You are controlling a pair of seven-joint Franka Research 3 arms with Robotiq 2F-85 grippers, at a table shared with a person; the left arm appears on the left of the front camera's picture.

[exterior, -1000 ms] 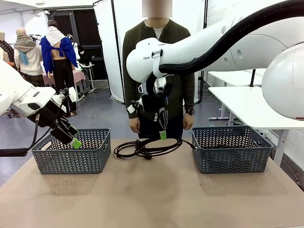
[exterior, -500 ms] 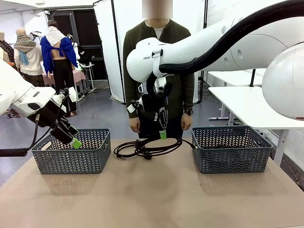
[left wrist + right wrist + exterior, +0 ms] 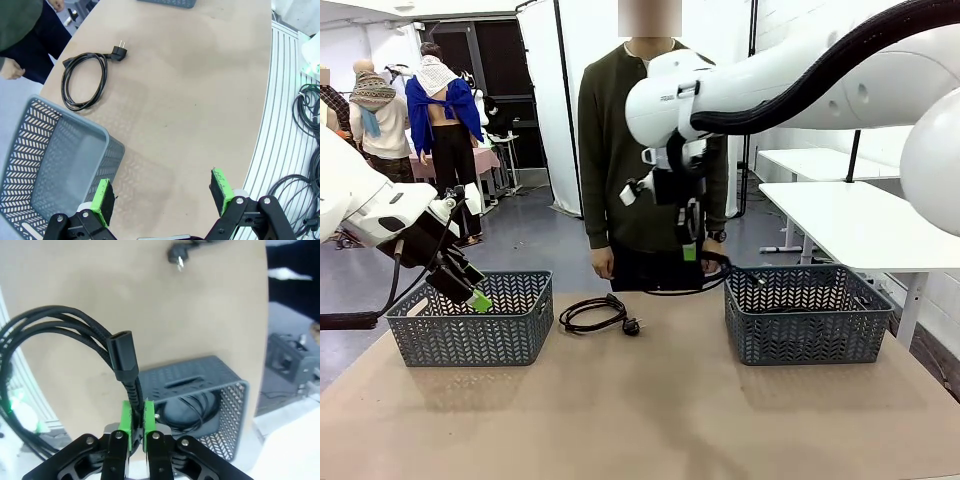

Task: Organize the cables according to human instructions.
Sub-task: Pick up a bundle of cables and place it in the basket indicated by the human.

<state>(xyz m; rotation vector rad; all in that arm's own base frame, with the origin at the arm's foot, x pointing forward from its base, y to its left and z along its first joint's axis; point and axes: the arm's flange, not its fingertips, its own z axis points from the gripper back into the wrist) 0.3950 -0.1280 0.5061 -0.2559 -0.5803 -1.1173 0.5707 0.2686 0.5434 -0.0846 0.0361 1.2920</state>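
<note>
One tan tabletop is spread across the front view. Behind its far edge a person in a dark olive long-sleeved top is seen standing with arms down. Two grey lattice-walled plastic baskets are set on the table, the left basket and the right basket, well apart.

Three thin black cables can be made out. The held cable, a coil of several loops, is clamped in the right gripper, whose green pads are drawn narrow on the cord. The coil hangs under the fingers, clear of the table and just beside the right basket's left wall. The loose cable, a flat round coil ending in a plug, is laid on the table between the baskets, nearer the left one and well apart from both grippers. The left gripper is held tilted above the left basket.

From the front the pinch itself is hidden by a finger. In the right wrist view the held cable is seen gripped just below a small rectangular connector, its loops sweeping away to the picture's left. A third cable is also seen there, coiled inside the right basket.

In the left wrist view the left gripper is shown spread wide with nothing between its pads. The left basket lies under one finger and the loose cable beyond it. The person's hand is seen past the table edge, near that coil.
</note>
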